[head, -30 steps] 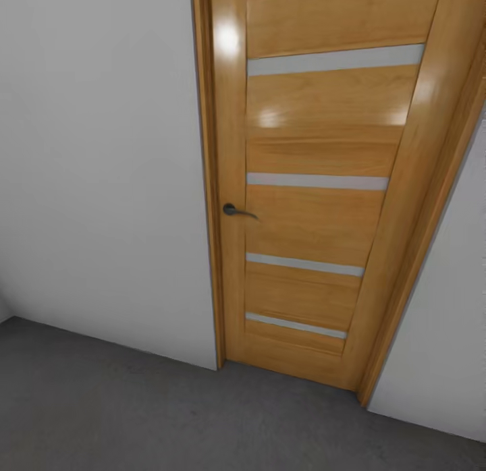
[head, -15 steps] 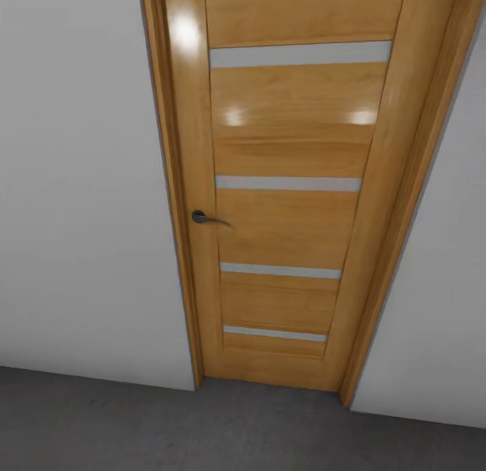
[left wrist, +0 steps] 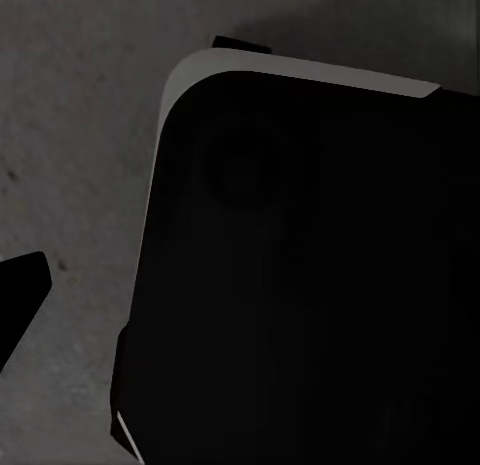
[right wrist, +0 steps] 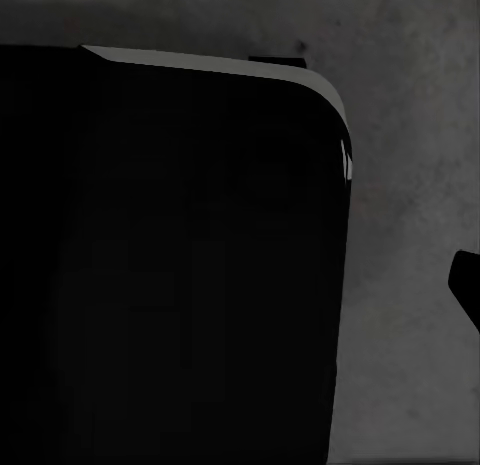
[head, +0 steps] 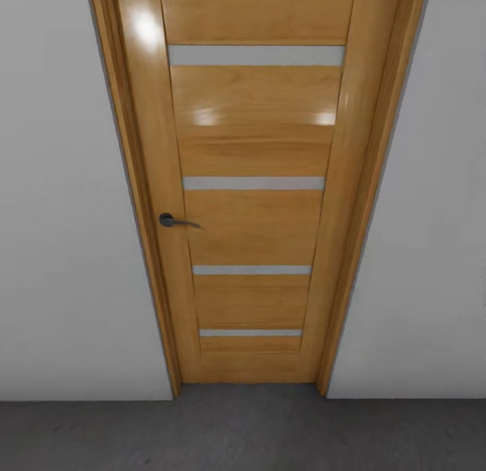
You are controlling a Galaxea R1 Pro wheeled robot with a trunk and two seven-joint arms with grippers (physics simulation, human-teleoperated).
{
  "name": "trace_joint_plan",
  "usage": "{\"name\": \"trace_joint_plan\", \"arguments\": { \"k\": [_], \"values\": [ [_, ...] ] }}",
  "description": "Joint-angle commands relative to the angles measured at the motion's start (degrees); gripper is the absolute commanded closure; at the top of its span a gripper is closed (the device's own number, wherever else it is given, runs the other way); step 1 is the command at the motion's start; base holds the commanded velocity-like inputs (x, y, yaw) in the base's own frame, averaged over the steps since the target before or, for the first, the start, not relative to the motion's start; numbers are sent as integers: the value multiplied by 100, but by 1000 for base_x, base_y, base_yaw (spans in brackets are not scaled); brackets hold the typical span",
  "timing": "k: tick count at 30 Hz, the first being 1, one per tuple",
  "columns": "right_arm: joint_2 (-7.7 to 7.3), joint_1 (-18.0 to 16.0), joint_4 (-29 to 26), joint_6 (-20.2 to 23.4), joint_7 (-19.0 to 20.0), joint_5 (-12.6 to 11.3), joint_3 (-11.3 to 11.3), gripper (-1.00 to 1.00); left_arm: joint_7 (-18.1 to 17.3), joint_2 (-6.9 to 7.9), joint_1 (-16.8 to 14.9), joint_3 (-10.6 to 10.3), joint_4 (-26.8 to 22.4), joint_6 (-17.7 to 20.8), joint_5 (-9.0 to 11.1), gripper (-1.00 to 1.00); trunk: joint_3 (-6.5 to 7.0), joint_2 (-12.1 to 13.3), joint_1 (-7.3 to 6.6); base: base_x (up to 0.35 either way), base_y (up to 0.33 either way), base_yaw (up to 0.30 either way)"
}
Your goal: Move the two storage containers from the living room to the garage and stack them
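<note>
Grey concrete floor (head: 243, 434) is seen below a closed wooden door (head: 253, 187), flanked by white walls (head: 61, 221); dark handle (head: 174, 220) fitted. Claw states cannot be told.

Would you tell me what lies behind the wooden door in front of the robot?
The wooden door is shut in its frame, so whatever is behind it is hidden. Its pale horizontal strips reveal nothing. White wall flanks it, with grey floor below.

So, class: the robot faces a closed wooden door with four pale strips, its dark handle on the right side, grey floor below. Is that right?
Not quite. The handle sits on the left side of the door, as the head view shows. The rest holds: a closed wooden door, four pale strips, and grey floor below.
</note>
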Motion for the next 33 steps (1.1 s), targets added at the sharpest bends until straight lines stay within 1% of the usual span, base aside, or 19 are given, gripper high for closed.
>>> {"name": "trace_joint_plan", "arguments": {
  "k": [1,6,12,16,21,33],
  "values": [
    [0,-2,4,-22,-1,27,-8,-100,5,0,-1,0,0,-14,29,-100,-4,-2,0,0,0,-89],
    [0,-2,4,-22,8,50,4,-100,8,-5,-1,0,0,-14,29,-100,-4,-2,0,0,0,-31],
    [0,-2,4,-22,3,102,79,-100,9,-2,-1,0,0,-14,29,-100,-4,-2,0,3,0,-5],
    [0,-2,4,-16,0,108,88,-100,9,0,-1,2,0,-14,35,-100,-4,-2,0,107,0,-1],
    [0,-2,4,-14,-1,105,90,-100,9,2,-1,8,3,-14,44,-100,-4,-2,0,244,0,0],
    [0,-2,4,-30,-1,103,83,-100,9,2,-1,8,6,-14,46,-100,-4,-2,0,313,0,0]
  ]
}}
